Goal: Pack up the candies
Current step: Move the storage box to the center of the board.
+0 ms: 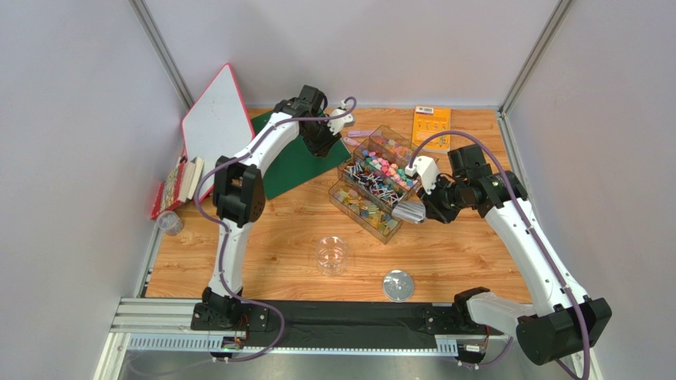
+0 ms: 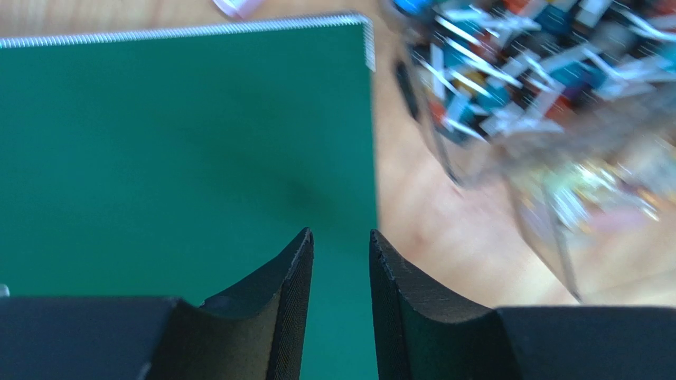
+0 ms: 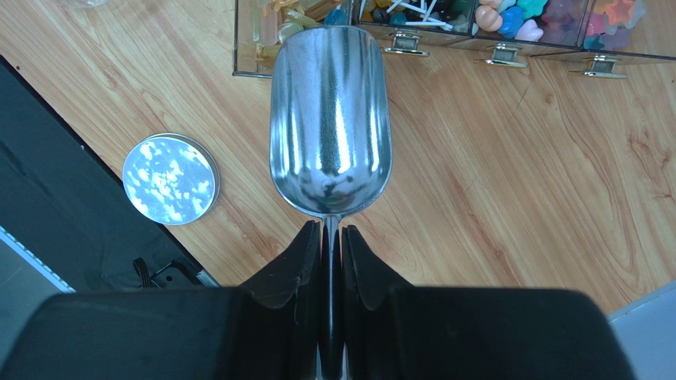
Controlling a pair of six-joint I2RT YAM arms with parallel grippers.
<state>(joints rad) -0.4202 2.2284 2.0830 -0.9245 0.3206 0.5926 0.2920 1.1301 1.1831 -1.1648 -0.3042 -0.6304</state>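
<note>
The candies (image 1: 379, 176) fill a clear compartment box (image 1: 359, 210) in the middle of the table; they also show in the left wrist view (image 2: 524, 63) and along the top of the right wrist view (image 3: 508, 16). My right gripper (image 3: 332, 231) is shut on the handle of a shiny metal scoop (image 3: 331, 119), empty, its mouth at the box's near edge; the scoop also shows in the top view (image 1: 406, 212). My left gripper (image 2: 341, 235) is open and empty, above the edge of a green notebook (image 2: 182, 150), left of the box. A clear empty jar (image 1: 332, 255) stands near the front.
A round metal lid (image 1: 398, 286) lies right of the jar and shows in the right wrist view (image 3: 169, 178). An orange booklet (image 1: 431, 127) lies at the back. A white board (image 1: 214, 119) leans at the back left, books (image 1: 178, 184) stand at the left wall.
</note>
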